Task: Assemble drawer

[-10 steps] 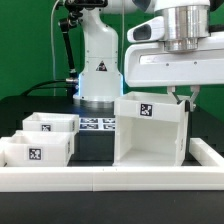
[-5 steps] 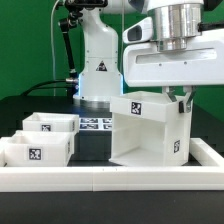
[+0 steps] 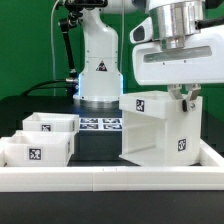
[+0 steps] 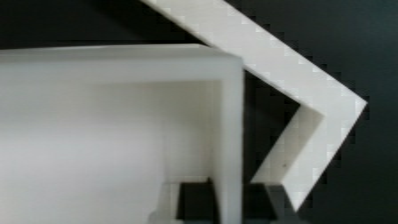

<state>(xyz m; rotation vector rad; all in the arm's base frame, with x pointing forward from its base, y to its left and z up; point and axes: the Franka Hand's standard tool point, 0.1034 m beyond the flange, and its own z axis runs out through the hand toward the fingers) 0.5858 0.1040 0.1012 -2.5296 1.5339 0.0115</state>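
Note:
The tall white drawer casing stands on the black table at the exterior view's right, turned so a tagged side wall faces the camera. My gripper comes down onto the casing's top edge at its right and is shut on the casing's wall. In the wrist view the thin white wall runs between my dark fingers. Two small shallow white trays sit at the exterior view's left: one in front and one behind, both tagged.
A long low white rail runs across the front and up the right side. The marker board lies flat behind the casing. The arm's white base stands at the back.
The casing has turned about its upright axis in my grip: its open front, which faced the camera, now faces the exterior view's left, and a tagged side wall shows. The gripper turned in place.

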